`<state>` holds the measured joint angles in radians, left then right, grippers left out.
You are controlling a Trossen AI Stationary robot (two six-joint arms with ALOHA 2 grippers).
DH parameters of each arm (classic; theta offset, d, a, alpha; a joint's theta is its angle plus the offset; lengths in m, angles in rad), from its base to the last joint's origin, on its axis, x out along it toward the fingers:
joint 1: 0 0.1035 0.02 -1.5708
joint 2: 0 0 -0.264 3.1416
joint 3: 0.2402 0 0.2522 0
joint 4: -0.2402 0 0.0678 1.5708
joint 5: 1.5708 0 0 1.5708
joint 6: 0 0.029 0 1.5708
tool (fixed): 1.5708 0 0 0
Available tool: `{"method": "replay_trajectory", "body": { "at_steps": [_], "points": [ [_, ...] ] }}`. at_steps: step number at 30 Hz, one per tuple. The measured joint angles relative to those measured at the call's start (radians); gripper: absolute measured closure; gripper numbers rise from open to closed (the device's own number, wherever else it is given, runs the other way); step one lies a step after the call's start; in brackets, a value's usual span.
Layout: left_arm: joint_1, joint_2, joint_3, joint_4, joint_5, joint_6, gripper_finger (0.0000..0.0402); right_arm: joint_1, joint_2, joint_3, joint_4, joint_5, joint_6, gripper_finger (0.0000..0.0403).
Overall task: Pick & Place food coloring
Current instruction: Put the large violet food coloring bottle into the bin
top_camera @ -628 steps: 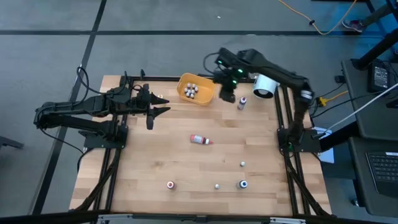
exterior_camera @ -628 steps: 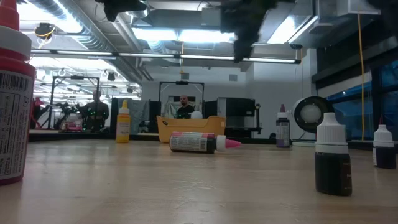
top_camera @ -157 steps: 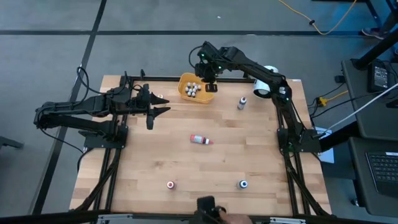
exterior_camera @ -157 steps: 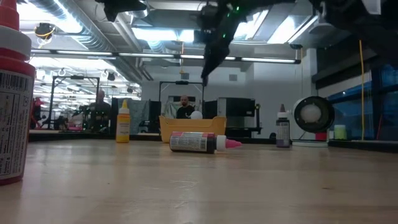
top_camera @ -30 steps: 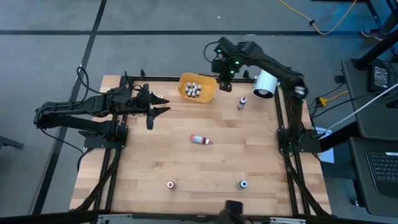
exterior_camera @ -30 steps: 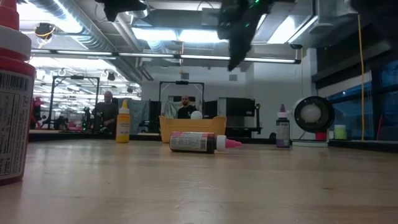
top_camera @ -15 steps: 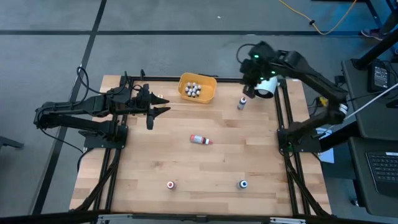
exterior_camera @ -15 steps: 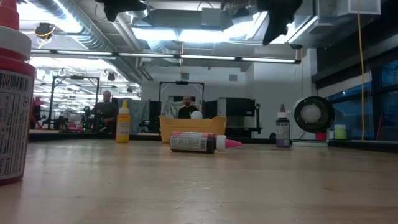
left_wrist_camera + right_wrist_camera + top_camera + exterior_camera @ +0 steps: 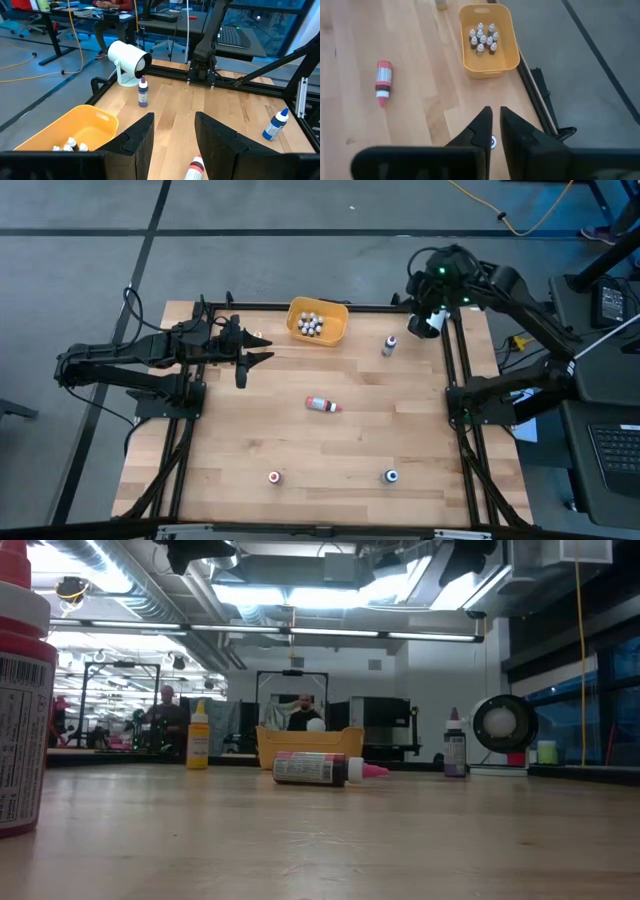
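Observation:
Several tiny food coloring bottles (image 9: pixel 482 37) stand in the orange bowl (image 9: pixel 335 330) at the table's far edge. Loose ones are out on the table: a purple-topped one (image 9: pixel 388 345) stands upright, a red one (image 9: pixel 322 404) lies on its side, and a red-capped one (image 9: pixel 273 477) and a blue-capped one (image 9: pixel 391 476) stand near the front edge. My right gripper (image 9: pixel 418 320) hangs shut and empty high over the far right corner, by the white cylinder (image 9: pixel 432 323). My left gripper (image 9: pixel 255 352) waits open at the table's left, well above the table top.
A small yellow bottle (image 9: pixel 258 338) stands beside my left gripper. A dark frame rail (image 9: pixel 455 360) runs along the table's right edge. People sit and stand in the room beyond the table's far edge. Bare wood lies between the red bottle and the front pair.
My right gripper has swung from beside the orange bowl toward the table's right edge and risen, tipping less steeply downward. It now hangs over the far right corner. It is now shut with nothing in it. Two tiny bottles have gone from the table into the orange bowl.

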<state>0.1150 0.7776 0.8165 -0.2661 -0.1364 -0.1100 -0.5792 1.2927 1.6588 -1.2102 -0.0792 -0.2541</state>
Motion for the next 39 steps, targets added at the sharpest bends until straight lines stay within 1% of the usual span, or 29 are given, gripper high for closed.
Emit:
{"method": "replay_trajectory", "body": {
  "at_steps": [2,5,11,13,15,17,19,21,26,32,36,39],
  "points": [
    [0.000,0.000,0.000,0.000,0.000,0.000,0.0263,-0.007,0.012,0.000,-0.002,0.001,-0.017,0.0355],
    [0.000,0.000,0.000,0.000,0.000,0.000,0.0263,-0.023,0.040,0.000,-0.004,0.007,-0.022,0.0326],
    [0.000,0.000,0.000,0.000,0.000,0.000,0.0263,-0.066,0.114,0.000,-0.102,-0.003,-0.091,0.0226],
    [0.000,0.000,0.000,0.000,0.000,0.000,0.0263,-0.080,0.137,0.000,-0.125,-0.022,-0.116,0.0193],
    [0.000,0.000,0.000,0.000,0.000,0.000,0.0263,-0.086,0.150,0.000,-0.121,-0.045,-0.130,0.0168],
    [0.000,0.000,0.000,0.000,0.000,0.000,0.0263,-0.087,0.165,0.000,-0.105,-0.051,-0.146,0.0155],
    [0.000,0.000,0.000,0.000,0.000,0.000,0.0263,-0.087,0.175,-0.015,-0.075,-0.053,-0.163,0.0152],
    [0.000,0.000,0.000,0.000,0.000,0.000,0.0263,-0.087,0.169,-0.066,-0.026,-0.055,-0.176,0.0155],
    [0.000,0.000,0.000,0.000,0.000,0.000,0.0263,-0.091,0.159,-0.267,0.078,-0.057,-0.197,0.0171],
    [0.000,0.000,0.000,0.000,0.000,0.000,0.0263,-0.099,0.159,-0.493,0.223,-0.106,-0.198,0.0181],
    [0.000,0.000,0.000,0.000,0.000,0.000,0.0263,-0.101,0.158,-0.574,0.324,-0.101,-0.200,0.0181],
    [0.000,0.000,0.000,0.000,0.000,0.000,0.0263,-0.103,0.158,-0.600,0.369,-0.093,-0.198,0.0181]
  ]
}}
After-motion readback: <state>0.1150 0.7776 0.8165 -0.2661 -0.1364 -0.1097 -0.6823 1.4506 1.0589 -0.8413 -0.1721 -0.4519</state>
